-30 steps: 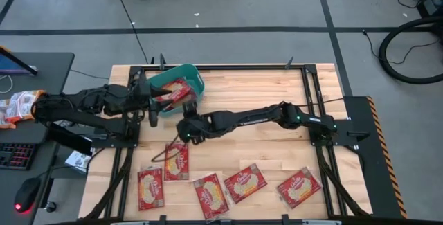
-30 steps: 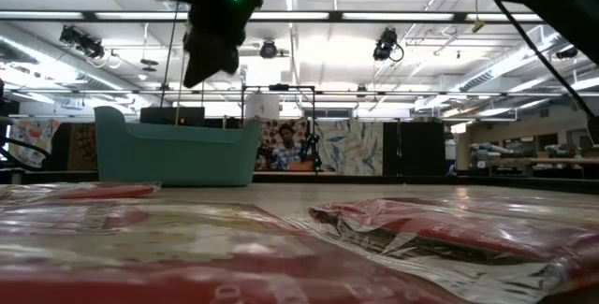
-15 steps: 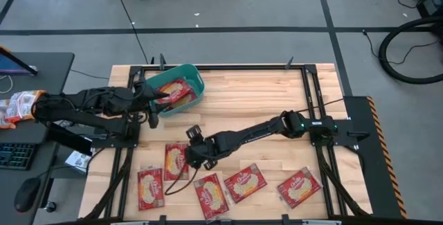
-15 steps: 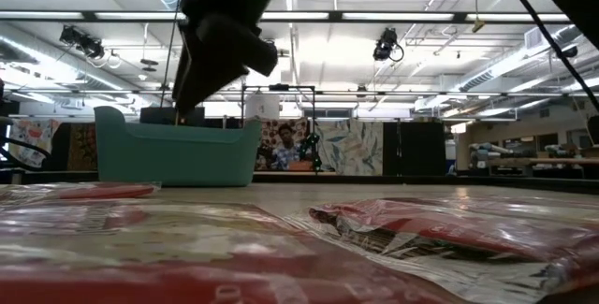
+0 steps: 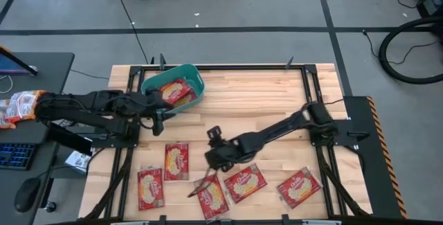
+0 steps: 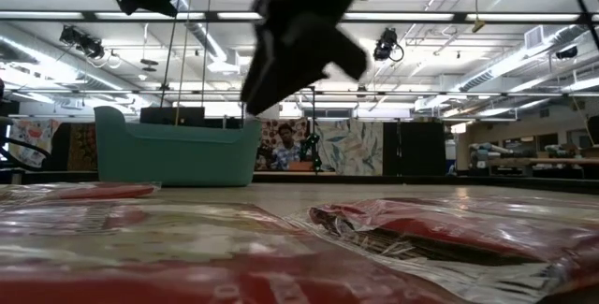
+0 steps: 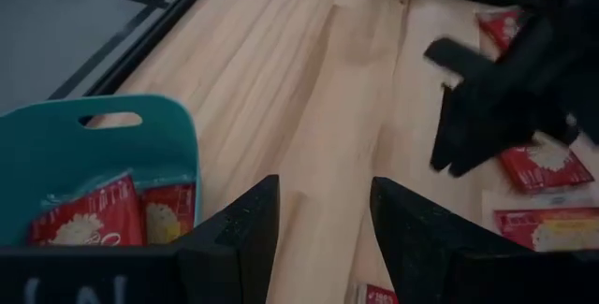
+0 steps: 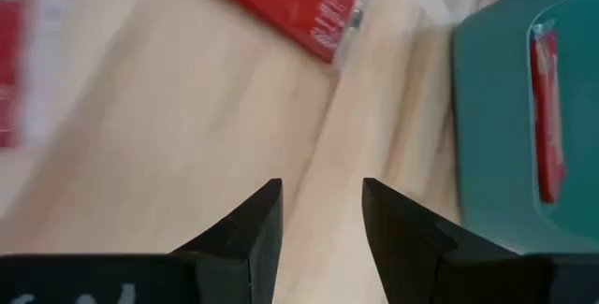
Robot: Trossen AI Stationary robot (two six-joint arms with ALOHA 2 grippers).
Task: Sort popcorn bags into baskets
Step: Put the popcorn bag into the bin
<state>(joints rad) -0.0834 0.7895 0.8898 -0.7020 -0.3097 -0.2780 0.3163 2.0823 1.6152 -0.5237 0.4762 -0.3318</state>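
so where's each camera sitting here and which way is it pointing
High view: above the table, looking straight down; both arms, the teal basket, five popcorn bags on the wood.
Low view: at table-top height, looking level across to the room; blurred bags close, an arm overhead.
Left wrist view: on the left arm beside the basket, looking past the open left hand across the table to the right arm.
Right wrist view: on the right arm, looking past the open right hand down at the wood.
All four show the basket.

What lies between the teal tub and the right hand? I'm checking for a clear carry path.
Bare wood only. In the high view, nothing sits between the teal tub and the right hand hovering above the packets.
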